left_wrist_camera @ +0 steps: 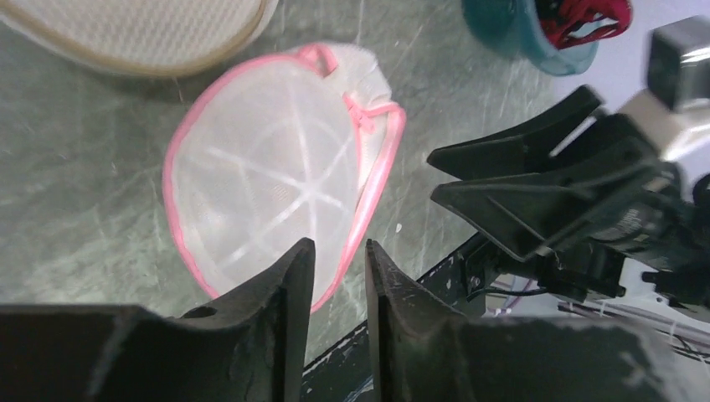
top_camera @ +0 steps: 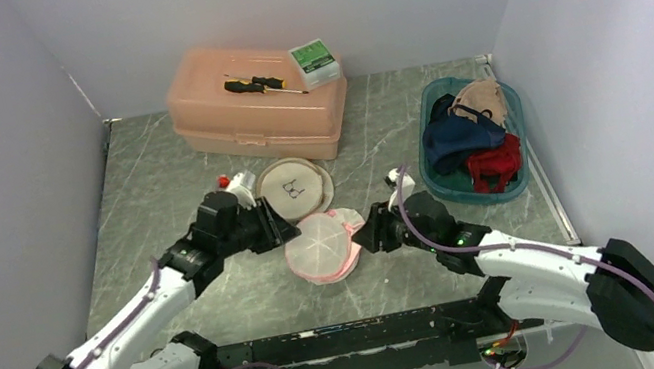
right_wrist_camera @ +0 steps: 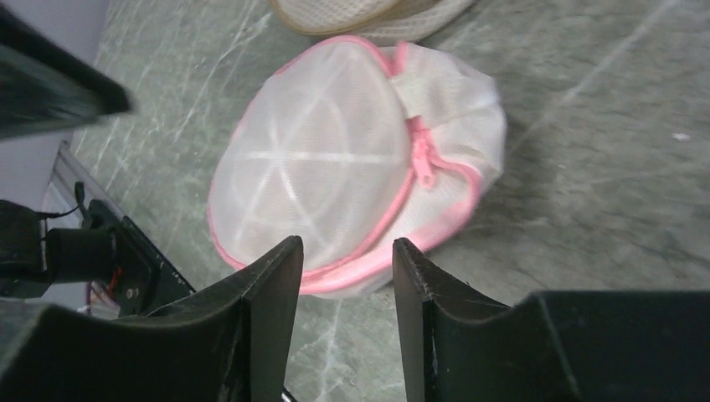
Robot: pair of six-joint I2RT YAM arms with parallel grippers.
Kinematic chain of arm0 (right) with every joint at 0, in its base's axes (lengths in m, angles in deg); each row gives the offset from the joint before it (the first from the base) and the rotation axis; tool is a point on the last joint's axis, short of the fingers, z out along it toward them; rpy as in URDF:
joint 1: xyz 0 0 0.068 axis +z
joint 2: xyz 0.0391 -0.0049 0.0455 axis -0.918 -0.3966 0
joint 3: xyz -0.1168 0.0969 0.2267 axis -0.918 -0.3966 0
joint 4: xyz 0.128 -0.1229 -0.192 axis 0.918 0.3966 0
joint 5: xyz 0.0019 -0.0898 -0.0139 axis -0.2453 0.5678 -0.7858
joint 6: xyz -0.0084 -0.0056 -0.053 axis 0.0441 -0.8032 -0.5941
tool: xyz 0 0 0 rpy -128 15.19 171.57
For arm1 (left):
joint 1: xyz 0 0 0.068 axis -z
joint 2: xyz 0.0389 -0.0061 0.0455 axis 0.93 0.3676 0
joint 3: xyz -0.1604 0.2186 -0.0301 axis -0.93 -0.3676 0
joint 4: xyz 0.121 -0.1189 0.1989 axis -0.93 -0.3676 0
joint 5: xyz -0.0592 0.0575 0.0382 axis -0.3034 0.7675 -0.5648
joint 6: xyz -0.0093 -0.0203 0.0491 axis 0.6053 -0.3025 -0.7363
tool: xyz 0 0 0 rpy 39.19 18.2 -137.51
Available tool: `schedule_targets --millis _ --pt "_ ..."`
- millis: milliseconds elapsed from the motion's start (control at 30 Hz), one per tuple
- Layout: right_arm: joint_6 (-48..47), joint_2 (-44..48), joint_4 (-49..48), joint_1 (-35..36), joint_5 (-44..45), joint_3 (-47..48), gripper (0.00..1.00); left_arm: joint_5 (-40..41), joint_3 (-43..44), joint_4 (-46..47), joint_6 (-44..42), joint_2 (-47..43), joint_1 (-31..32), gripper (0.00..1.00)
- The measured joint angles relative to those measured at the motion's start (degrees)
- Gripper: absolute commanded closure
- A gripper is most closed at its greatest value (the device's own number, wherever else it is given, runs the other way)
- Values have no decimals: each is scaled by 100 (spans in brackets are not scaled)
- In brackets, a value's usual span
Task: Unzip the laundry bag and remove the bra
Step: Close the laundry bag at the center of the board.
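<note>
The laundry bag point(top_camera: 322, 246) is a white mesh dome with pink trim, lying on the table between my two grippers. Its pink zipper pull point(right_wrist_camera: 423, 155) sits on the side facing the right wrist camera. The bra is hidden; nothing shows through the mesh. My left gripper point(top_camera: 281, 225) hangs just left of the bag, open, and the bag's pink rim point(left_wrist_camera: 368, 197) shows beyond its empty gap point(left_wrist_camera: 339, 251). On the bag's right, my right gripper point(top_camera: 365, 237) is open too, nothing between its fingers point(right_wrist_camera: 347, 251), the bag's edge point(right_wrist_camera: 335, 167) just ahead of them.
A second, beige-trimmed mesh bag point(top_camera: 293, 186) lies just behind the pink one. A pink toolbox point(top_camera: 257, 100) with a screwdriver and a small green box on top stands at the back. A blue basket point(top_camera: 517, 179) of clothes stands at the right.
</note>
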Motion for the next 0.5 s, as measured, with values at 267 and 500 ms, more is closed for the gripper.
schedule_targets --millis 267,500 --pt "-26 -929 -361 420 -223 616 56 -544 -984 1182 426 911 96 73" --pt "-76 -1451 -450 560 -221 839 56 -570 -1167 1733 492 1097 120 73"
